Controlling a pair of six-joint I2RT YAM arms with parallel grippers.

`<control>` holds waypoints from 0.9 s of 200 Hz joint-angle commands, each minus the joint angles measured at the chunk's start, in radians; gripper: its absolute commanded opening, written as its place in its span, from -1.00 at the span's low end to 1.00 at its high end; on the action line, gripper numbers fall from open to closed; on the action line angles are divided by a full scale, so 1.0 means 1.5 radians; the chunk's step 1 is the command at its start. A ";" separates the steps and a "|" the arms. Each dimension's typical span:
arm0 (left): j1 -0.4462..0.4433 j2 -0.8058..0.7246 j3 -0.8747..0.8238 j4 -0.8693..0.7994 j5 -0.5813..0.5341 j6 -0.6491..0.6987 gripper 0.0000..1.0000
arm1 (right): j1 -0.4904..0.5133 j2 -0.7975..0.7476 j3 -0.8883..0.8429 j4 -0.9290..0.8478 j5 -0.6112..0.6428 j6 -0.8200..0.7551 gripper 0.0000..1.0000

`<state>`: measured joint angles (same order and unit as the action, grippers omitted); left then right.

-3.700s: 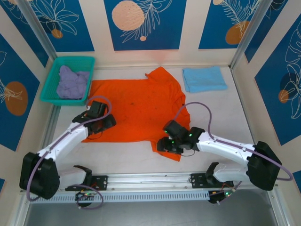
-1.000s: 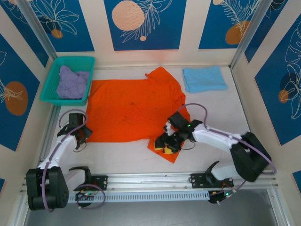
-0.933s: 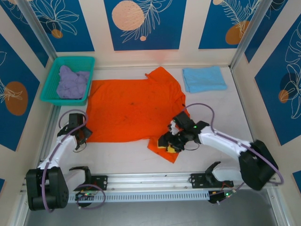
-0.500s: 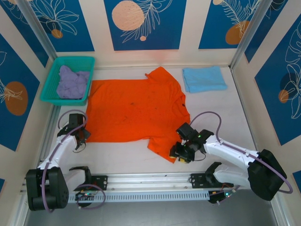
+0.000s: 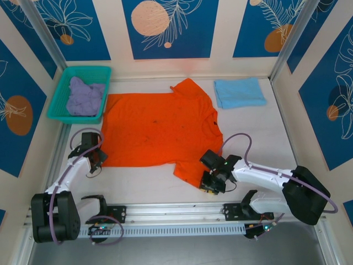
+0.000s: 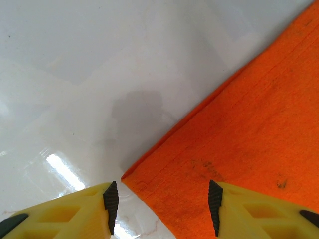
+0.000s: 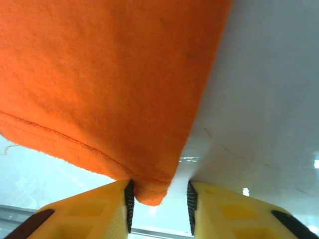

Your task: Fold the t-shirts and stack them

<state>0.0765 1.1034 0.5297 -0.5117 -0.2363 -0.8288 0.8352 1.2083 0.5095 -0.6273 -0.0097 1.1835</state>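
Note:
The bright orange t-shirt [image 5: 157,130] lies spread flat mid-table. My left gripper [image 5: 98,159] is open at its near-left hem corner; in the left wrist view that corner [image 6: 144,181] lies on the table between the yellow fingers [image 6: 162,201], touching neither. My right gripper [image 5: 209,185] sits at the near sleeve tip. In the right wrist view the jaws [image 7: 159,199] stand partly open, and the sleeve's hemmed tip [image 7: 149,191] hangs against the left pad with a gap to the right pad. The light blue t-shirt [image 5: 239,92] lies folded at the back right. The lavender t-shirt [image 5: 84,98] is crumpled in the basket.
The teal mesh basket [image 5: 83,73] stands at the back left. A metal rail [image 5: 176,212] runs along the near edge just in front of both grippers. Bare white tabletop [image 5: 259,135] lies right of the orange shirt.
My right gripper has drawn the bunched near sleeve out toward the front edge and is closing its jaws at the tip. The left arm pulled back to the hem corner.

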 commanded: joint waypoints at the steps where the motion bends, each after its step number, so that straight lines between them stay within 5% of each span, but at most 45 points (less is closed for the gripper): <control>1: 0.009 -0.005 -0.011 -0.004 -0.004 0.008 0.03 | 0.009 0.023 0.000 0.029 0.038 0.014 -0.62; 26: 0.009 -0.015 -0.013 -0.016 -0.014 0.002 0.03 | 0.013 0.008 0.008 -0.004 0.075 0.013 -1.00; 129: 0.004 -0.016 -0.001 -0.080 0.063 0.036 0.15 | -0.021 -0.179 -0.046 -0.120 0.155 0.067 -1.00; 180: -0.001 -0.007 0.007 -0.100 0.034 0.029 0.13 | -0.036 -0.232 -0.041 -0.146 0.173 0.068 -1.00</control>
<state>0.0761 1.0828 0.5232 -0.6289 -0.1776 -0.7902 0.7910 0.8734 0.4450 -0.7860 0.2119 1.2648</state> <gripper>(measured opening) 0.581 0.066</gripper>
